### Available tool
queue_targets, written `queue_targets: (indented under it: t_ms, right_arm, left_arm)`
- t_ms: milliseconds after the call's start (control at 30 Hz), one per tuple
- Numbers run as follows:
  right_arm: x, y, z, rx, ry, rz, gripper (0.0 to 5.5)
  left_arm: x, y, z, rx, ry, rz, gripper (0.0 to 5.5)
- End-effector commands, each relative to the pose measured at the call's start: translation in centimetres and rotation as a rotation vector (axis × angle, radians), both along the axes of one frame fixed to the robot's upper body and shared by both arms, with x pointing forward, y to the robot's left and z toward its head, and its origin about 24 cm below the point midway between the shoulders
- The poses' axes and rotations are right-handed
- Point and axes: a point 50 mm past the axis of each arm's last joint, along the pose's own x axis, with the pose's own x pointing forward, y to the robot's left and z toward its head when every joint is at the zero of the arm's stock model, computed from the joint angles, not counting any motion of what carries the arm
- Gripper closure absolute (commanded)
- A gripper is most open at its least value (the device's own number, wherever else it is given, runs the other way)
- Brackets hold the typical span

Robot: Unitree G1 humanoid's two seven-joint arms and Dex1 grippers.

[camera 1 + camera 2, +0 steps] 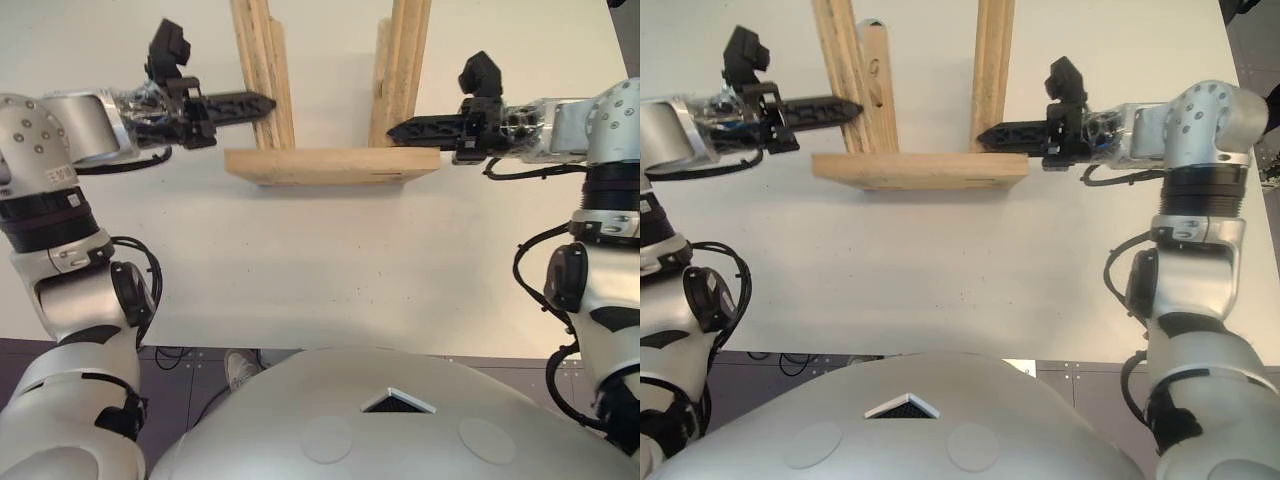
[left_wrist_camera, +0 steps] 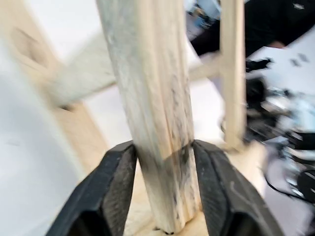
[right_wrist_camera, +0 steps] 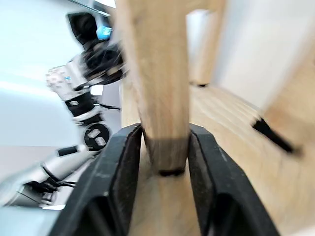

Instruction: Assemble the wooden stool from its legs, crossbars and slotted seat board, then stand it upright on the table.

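Between the jaws of the left gripper (image 1: 262, 103) sits the wooden left leg (image 1: 255, 40), clamped from both sides just beside the seat board (image 1: 330, 166). On the other side, the jaws of the right gripper (image 1: 395, 130) are clamped in the same way on the right leg (image 1: 408, 50), also close to the board. Both legs join the seat board and run away from the robot over the white table (image 1: 300, 260). The board turns its long edge toward the robot.
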Motion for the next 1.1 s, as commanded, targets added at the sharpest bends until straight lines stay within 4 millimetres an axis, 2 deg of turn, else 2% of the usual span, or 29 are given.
queue_targets:
  t_ms: [33, 167, 200, 300, 400, 433, 500, 567, 633, 733, 867, 1000, 1100]
  right_arm:
    - [0.6, 0.1, -0.2, -0.046, 0.052, -0.037, 3.29]
    - [1.2, -1.8, 0.3, -0.048, 0.058, -0.122, 2.44]
    - [1.2, -2.5, 0.7, -0.034, 0.047, -0.144, 2.39]
    - [0.6, -4.5, 2.5, 0.046, -0.052, -0.188, 2.39]
    - [-0.7, -5.6, 4.2, 0.091, -0.224, -0.232, 2.39]
    - [-1.3, -5.7, 4.5, 0.036, -0.343, -0.258, 2.39]
    - [-3.0, -5.5, 3.7, -0.147, -0.599, -0.25, 2.39]
    - [-5.0, -5.1, 2.0, -0.299, -0.797, -0.138, 2.39]
    - [-6.5, -4.9, 0.8, -0.354, -0.913, -0.053, 2.39]
    - [-7.6, -5.2, 0.4, -0.333, -0.977, -0.026, 2.39]
    - [-8.7, -4.8, 0.2, -0.281, -0.997, 0.034, 2.39]
    - [-8.7, -3.2, -0.9, -0.278, -1.007, 0.059, 2.39]
    - [-7.8, -2.0, -1.5, -0.308, -1.036, 0.043, 2.39]
  left_arm:
    - [0.1, 0.8, -2.5, 0.078, 0.117, 0.073, 2.99]
    - [0.2, 2.3, -0.7, -0.017, 0.033, 0.121, 2.22]
    - [0.4, 3.1, 0.1, -0.061, -0.028, 0.16, 2.19]
    - [0.1, 6.1, 2.5, -0.155, -0.36, 0.273, 2.19]
    - [-1.2, 8.3, 1.9, -0.102, -0.554, 0.283, 2.19]
    - [-1.6, 8.9, 1.2, -0.043, -0.591, 0.259, 2.19]
    - [-2.5, 10.0, -0.5, 0.132, -0.648, 0.142, 2.19]
    - [-3.1, 10.2, -0.7, 0.253, -0.679, -0.025, 2.19]
    - [-3.3, 10.6, -0.4, 0.339, -0.705, -0.165, 2.19]
    - [-3.5, 10.8, -0.3, 0.378, -0.677, -0.337, 2.19]
    - [-3.8, 10.5, -1.1, 0.362, -0.596, -0.518, 2.19]
    - [-3.1, 9.3, -1.9, 0.337, -0.596, -0.566, 2.19]
    - [-2.4, 7.9, -2.9, 0.311, -0.612, -0.579, 2.19]
